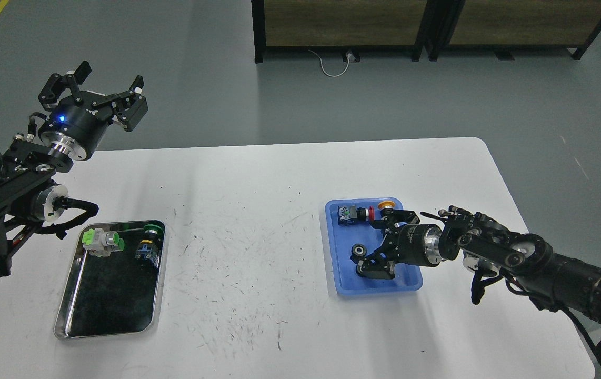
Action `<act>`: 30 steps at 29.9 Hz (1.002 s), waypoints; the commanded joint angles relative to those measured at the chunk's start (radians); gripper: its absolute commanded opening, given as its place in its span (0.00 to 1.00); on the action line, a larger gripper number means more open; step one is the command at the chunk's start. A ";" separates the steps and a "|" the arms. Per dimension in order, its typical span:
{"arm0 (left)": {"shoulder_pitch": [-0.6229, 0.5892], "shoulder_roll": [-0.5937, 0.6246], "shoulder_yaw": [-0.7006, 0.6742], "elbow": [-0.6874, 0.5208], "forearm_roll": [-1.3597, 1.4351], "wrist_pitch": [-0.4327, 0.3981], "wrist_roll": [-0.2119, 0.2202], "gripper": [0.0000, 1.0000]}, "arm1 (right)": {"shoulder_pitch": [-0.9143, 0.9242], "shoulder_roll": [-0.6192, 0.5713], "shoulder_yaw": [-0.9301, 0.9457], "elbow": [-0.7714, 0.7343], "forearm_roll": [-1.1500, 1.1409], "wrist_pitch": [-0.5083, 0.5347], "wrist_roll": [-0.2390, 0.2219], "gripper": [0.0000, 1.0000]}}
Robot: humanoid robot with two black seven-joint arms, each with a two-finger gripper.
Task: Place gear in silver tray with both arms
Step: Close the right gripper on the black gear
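The silver tray [71, 316] lies at the front left of the white table. Two small black gears lie in a blue plastic tray [343, 291] right of centre. One gear [357, 251] shows in full. The other [360, 270] is mostly hidden under the lower finger of my right gripper. My right gripper [383, 242] is low inside the blue tray, its fingers spread wide and holding nothing that I can see. My left gripper [92, 92] is open and empty, raised high beyond the table's back left edge, far from the gears.
The silver tray holds a white and green push-button part [101, 240] and a green and blue part [149, 245] at its far end. The blue tray's far end holds a blue and red switch [353, 214] and an orange cap [384, 204]. A dark shelf unit stands on the floor behind.
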State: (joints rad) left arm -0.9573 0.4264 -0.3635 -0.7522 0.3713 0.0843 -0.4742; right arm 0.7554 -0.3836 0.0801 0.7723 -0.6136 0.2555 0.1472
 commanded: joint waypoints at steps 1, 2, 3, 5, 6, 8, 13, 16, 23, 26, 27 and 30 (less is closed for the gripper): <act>0.002 0.000 0.000 0.001 0.000 0.000 0.000 0.99 | -0.010 0.012 0.006 -0.001 0.000 -0.007 -0.001 0.99; 0.002 0.000 0.000 0.001 0.000 0.000 0.000 0.99 | -0.010 0.014 0.007 -0.001 0.000 -0.009 -0.001 0.99; 0.002 0.000 0.000 0.001 0.000 0.000 0.000 0.99 | -0.008 0.018 0.007 -0.001 0.000 -0.012 -0.001 0.99; 0.003 0.000 0.000 0.001 0.000 0.000 0.000 0.99 | -0.008 0.026 0.010 -0.001 0.000 -0.018 -0.001 0.99; 0.003 0.002 0.000 0.001 0.000 0.000 -0.001 0.99 | -0.008 0.028 0.010 -0.001 0.000 -0.018 -0.001 0.99; 0.005 0.002 0.000 0.001 0.000 0.000 -0.001 0.99 | -0.008 0.031 0.010 -0.002 0.000 -0.018 -0.001 0.99; 0.005 0.002 0.002 0.001 0.000 0.000 0.000 0.99 | -0.017 0.031 0.010 -0.002 0.000 -0.018 -0.001 0.99; 0.005 0.002 0.002 0.001 0.000 0.000 0.000 0.99 | -0.022 0.029 0.012 -0.002 0.000 -0.018 0.000 0.97; 0.006 0.003 0.005 0.001 0.000 0.002 0.000 0.99 | -0.025 0.032 0.014 -0.024 0.000 -0.016 0.003 0.90; 0.008 0.005 0.006 0.001 0.000 0.003 -0.001 0.99 | -0.025 0.037 0.015 -0.030 0.000 -0.016 0.003 0.87; 0.008 0.005 0.006 0.001 0.000 0.006 -0.001 0.99 | -0.025 0.040 0.015 -0.031 0.000 -0.016 0.003 0.85; 0.008 0.005 0.008 -0.001 -0.002 0.015 -0.001 0.99 | -0.025 0.046 0.017 -0.038 0.000 -0.016 0.003 0.82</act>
State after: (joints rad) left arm -0.9498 0.4309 -0.3575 -0.7517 0.3712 0.0924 -0.4752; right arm 0.7301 -0.3439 0.0959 0.7401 -0.6136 0.2392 0.1504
